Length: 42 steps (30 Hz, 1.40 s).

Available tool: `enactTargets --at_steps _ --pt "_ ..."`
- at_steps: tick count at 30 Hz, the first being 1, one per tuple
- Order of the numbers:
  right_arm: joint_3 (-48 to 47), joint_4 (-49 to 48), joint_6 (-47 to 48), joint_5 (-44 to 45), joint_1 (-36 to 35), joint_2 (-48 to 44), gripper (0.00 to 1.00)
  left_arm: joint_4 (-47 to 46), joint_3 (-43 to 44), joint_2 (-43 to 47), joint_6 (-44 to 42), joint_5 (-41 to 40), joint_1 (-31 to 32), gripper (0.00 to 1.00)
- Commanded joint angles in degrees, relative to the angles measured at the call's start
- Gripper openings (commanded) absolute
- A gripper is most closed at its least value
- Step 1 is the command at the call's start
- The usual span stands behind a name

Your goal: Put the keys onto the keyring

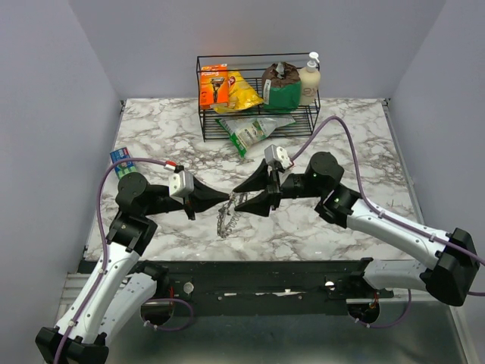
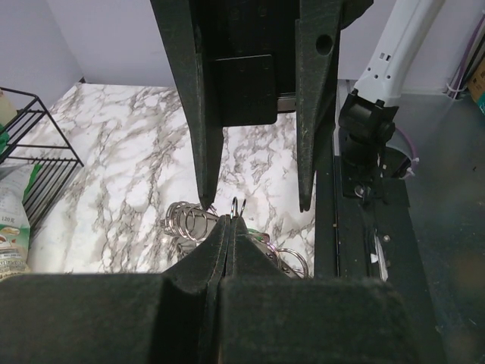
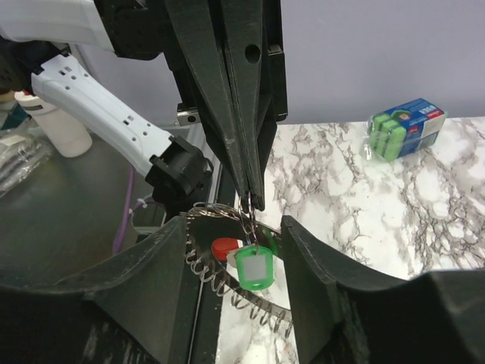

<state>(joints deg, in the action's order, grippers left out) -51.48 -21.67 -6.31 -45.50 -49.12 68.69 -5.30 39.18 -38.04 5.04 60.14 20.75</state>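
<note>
Fingers of left gripper (image 3: 252, 199) clamped on keyring (image 1: 226, 218), right gripper (image 2: 255, 205) agape — green key (image 3: 255, 267) seemingly dangling.

You have a table (image 1: 341, 144) in white marble pattern, veined grey. Keyring (image 1: 226, 220) silver. One key (image 3: 255, 267) has a green head with a pale window; tag (image 3: 224, 247) red. Left gripper (image 1: 228, 199) and right gripper (image 1: 239, 199) both black. Basket (image 1: 204, 98) black wire. Box (image 1: 122, 161) blue and green.

Marble table (image 1: 348, 152) — wire rack (image 1: 299, 121), small packet (image 1: 122, 161)
</note>
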Motion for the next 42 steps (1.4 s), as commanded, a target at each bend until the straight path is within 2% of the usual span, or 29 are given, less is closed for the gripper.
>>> enactTargets --at_steps 1,6,7,10,15,26,27,32,36,42 --pt "-1.95 -3.38 -2.31 -1.79 -0.01 1.36 0.55 -3.75 0.2 0.51 1.29 1.65 0.34 0.0" --pt "-2.74 -2.68 -2.57 -2.14 -0.01 2.51 0.42 -4.19 0.2 0.69 1.55 1.47 0.43 0.0" --pt "-2.92 -2.41 -2.57 -2.14 -0.01 2.59 0.34 -4.19 0.28 0.69 1.64 1.47 0.43 0.0" --pt "-3.18 -1.8 -2.57 -2.05 -0.01 2.86 0.19 -4.54 0.2 0.69 1.73 1.3 0.43 0.0" --pt "-3.36 -1.27 -2.13 -1.88 -0.01 2.68 0.01 -4.72 0.2 0.78 1.82 1.21 0.43 0.0" --pt "-3.62 2.07 -0.03 -0.12 -0.01 1.45 0.01 -2.88 0.9 1.3 0.94 0.33 0.43 0.01" --pt "-3.8 2.42 0.41 -0.12 -0.01 1.45 0.01 -2.7 1.07 1.3 0.85 0.16 0.43 0.07" --pt "-4.94 6.99 2.79 0.93 -0.01 1.1 0.01 -1.47 1.69 1.22 0.5 0.68 0.43 0.22" --pt "-5.47 10.59 5.33 2.16 -0.01 0.31 0.01 1.25 2.83 0.95 -0.9 0.68 0.43 0.42" --pt "-8.45 19.37 10.86 3.04 -0.01 0.22 0.01 6.77 5.02 0.08 -4.15 0.68 0.52 0.51"
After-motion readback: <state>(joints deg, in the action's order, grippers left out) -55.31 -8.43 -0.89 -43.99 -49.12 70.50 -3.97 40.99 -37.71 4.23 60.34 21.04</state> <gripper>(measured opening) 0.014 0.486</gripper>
